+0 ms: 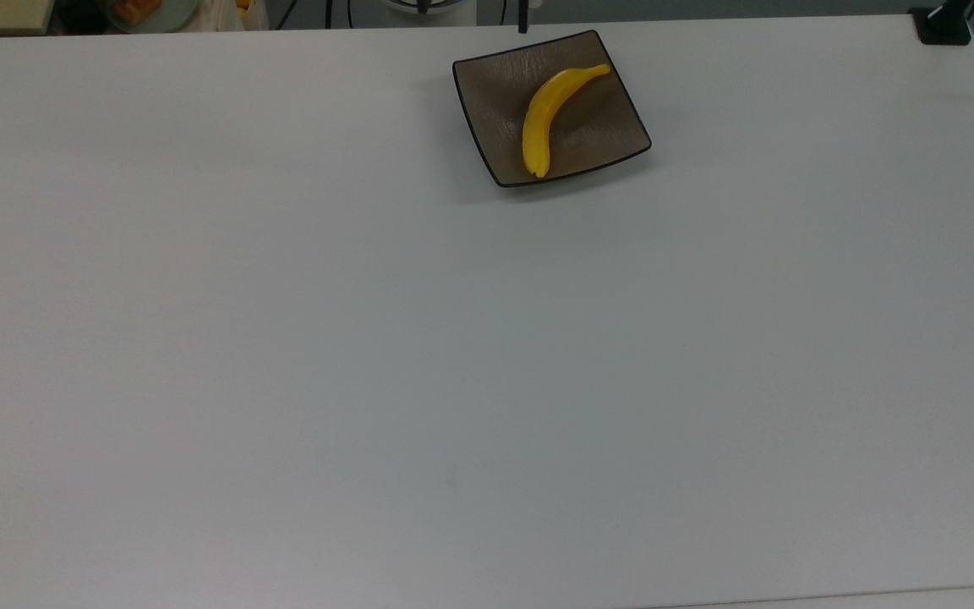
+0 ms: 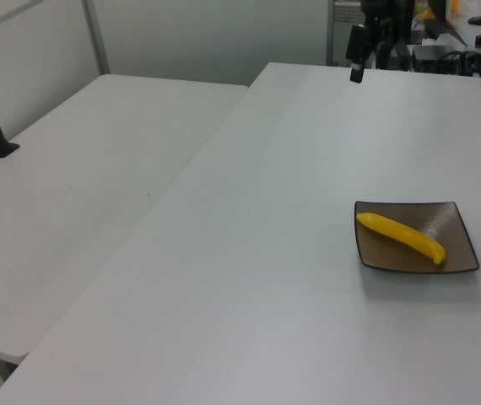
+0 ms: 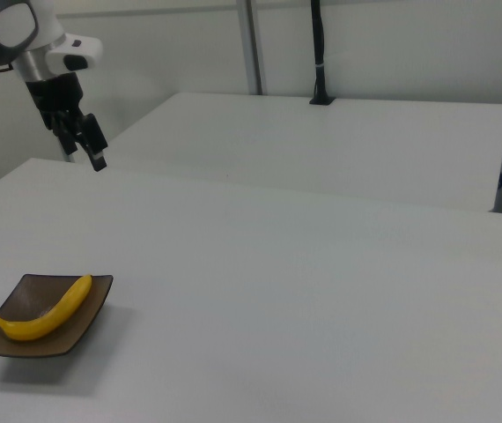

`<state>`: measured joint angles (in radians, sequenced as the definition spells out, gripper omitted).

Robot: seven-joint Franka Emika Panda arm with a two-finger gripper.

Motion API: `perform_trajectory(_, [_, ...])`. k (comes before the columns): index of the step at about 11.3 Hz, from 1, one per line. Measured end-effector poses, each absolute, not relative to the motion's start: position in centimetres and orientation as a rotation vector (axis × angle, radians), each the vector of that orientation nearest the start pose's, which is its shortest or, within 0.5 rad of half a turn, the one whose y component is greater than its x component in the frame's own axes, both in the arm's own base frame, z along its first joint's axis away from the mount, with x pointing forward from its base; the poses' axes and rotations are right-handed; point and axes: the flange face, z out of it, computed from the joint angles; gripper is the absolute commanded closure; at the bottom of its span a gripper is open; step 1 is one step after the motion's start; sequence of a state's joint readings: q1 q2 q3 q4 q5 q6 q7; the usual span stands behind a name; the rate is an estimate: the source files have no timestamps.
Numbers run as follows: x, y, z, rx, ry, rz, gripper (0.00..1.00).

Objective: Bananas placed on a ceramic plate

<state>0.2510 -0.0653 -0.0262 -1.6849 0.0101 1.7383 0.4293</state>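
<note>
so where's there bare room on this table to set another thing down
Nearly all of the white table is bare: everything in the top view below and to either side of the ceramic plate. The plate itself is crowded, with the banana lying diagonally across it.

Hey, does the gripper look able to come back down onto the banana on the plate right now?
Probably yes. The banana lies uncovered on the square plate, and the gripper hangs raised beyond it with bare table between.
</note>
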Motion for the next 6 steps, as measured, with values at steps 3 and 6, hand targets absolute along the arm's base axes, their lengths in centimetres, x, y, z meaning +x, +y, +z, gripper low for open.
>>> perform_trajectory(3, [54.5, 8.8, 61.5, -3.08, -0.042, -0.155, 0.0])
perform_trajectory(6, [55.0, 5.5, 61.5, -3.032, -0.229, -0.161, 0.0])
